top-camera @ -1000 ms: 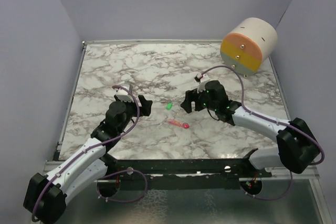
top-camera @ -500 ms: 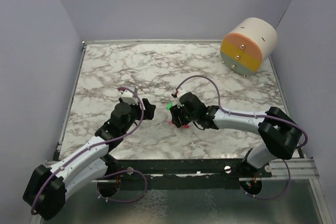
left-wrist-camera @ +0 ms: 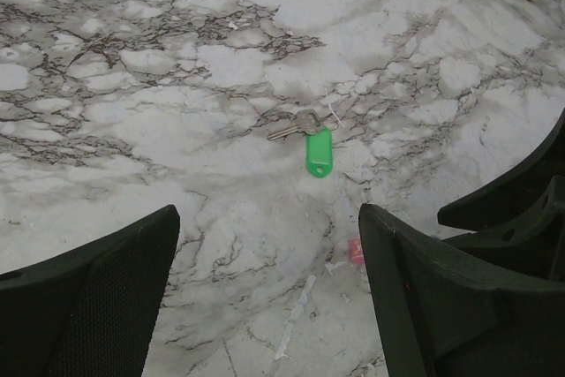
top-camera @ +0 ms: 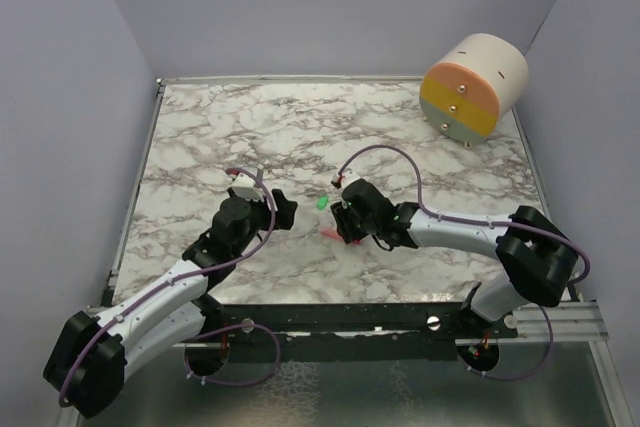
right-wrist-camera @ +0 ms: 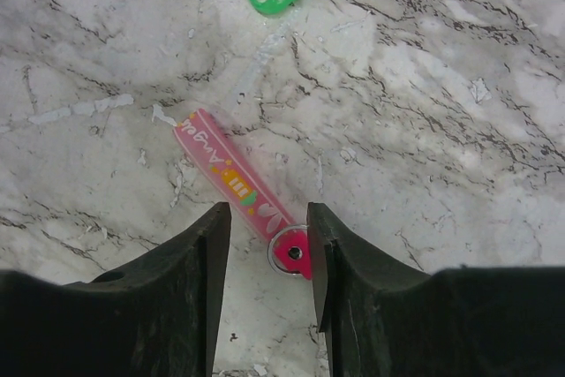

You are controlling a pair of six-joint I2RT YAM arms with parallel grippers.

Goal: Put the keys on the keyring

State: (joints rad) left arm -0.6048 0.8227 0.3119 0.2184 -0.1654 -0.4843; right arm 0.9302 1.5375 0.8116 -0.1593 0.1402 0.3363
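From above, we see the left claw (top-camera: 283,209) spread over the marble bench (top-camera: 250,137). Its wrist view shows the key with the short bright-green plastic tag (left-wrist-camera: 318,151) lying just ahead. At the right wrist, the right claw (right-wrist-camera: 267,218), narrowly spread, straddles the long pink-red keyring (right-wrist-camera: 231,178) without pinching it.

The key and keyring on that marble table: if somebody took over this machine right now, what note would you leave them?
The left gripper is open and empty, hovering short of the green-tagged key.
The right gripper is open, its jaws on either side of the pink keyring at its ring end, not clamped yet.
The key and the keyring lie apart on the table.
Done: nothing joined.
Left: grip the pink keyring, then put the key on its ring.
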